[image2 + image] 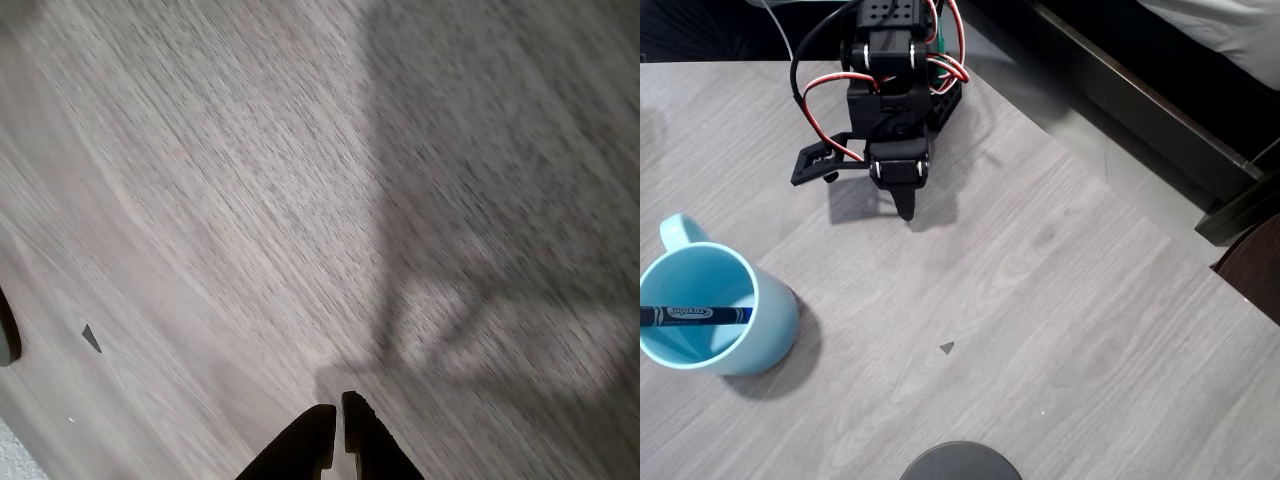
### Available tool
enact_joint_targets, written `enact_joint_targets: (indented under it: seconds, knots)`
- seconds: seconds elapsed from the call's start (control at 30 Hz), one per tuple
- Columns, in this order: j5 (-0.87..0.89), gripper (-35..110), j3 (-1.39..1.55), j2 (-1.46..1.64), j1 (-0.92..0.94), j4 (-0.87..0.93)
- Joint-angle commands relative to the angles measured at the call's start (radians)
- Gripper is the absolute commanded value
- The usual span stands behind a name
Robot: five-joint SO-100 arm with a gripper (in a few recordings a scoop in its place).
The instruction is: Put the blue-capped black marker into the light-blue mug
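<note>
The light-blue mug (715, 310) stands at the left edge of the overhead view, handle pointing up-left. The blue-capped black marker (695, 316) lies across the mug's opening, resting inside it with its blue end to the right. My gripper (905, 207) is folded back near the arm's base at the top of the overhead view, well away from the mug. In the wrist view the two black fingertips (338, 425) meet at the bottom edge with nothing between them, so the gripper is shut and empty above bare table.
The grey wood-grain table (1040, 300) runs to a diagonal edge at the right. A small dark triangular mark (946, 347) lies mid-table. A dark round object (960, 462) pokes in at the bottom edge. Dark furniture stands beyond the table at top right.
</note>
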Motion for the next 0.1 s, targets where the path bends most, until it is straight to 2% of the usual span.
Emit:
enact_joint_targets:
  seconds: [0.0,0.07]
  knots:
    - [-0.006,0,0.002,0.025,0.008,0.008]
    - [-0.006,0,0.002,0.025,0.008,0.008]
